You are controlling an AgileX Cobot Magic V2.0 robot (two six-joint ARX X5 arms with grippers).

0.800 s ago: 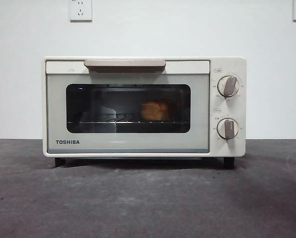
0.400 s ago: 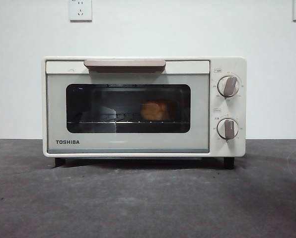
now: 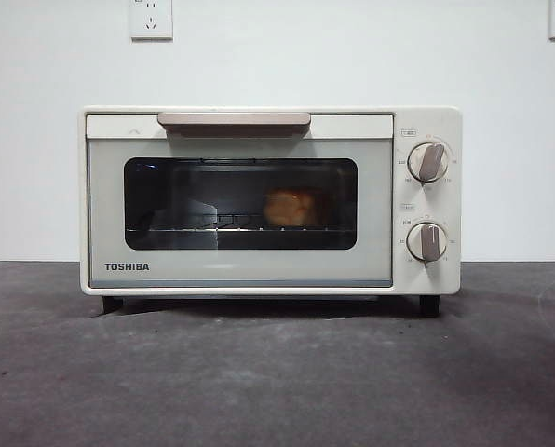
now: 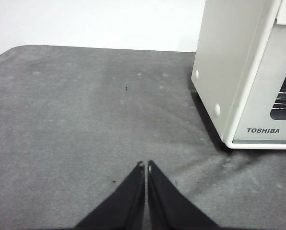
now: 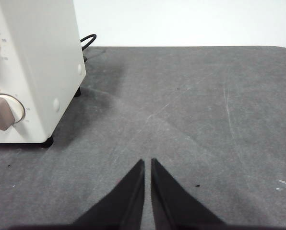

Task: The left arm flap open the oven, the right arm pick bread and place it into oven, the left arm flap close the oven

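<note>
Grey felt-like tabletop (image 3: 277,372): boxy cream TOSHIBA toaster oven (image 3: 426,121), door closed, lumpy golden bun (image 3: 290,208) on its rack; left gripper (image 4: 144,166) and right gripper (image 5: 148,162) empty, jaws together.

Soft, even light from overhead; pictures sharp. A thin shadow lies under the oven (image 3: 270,200). Its dark window (image 3: 240,203) shows faint reflections, and the bread (image 3: 290,208) glows dimly behind it.

We are seeing the oven (image 3: 259,200) sitting on the worktop (image 3: 277,372), the bread (image 3: 290,208) lying inside it, right of centre.
</note>
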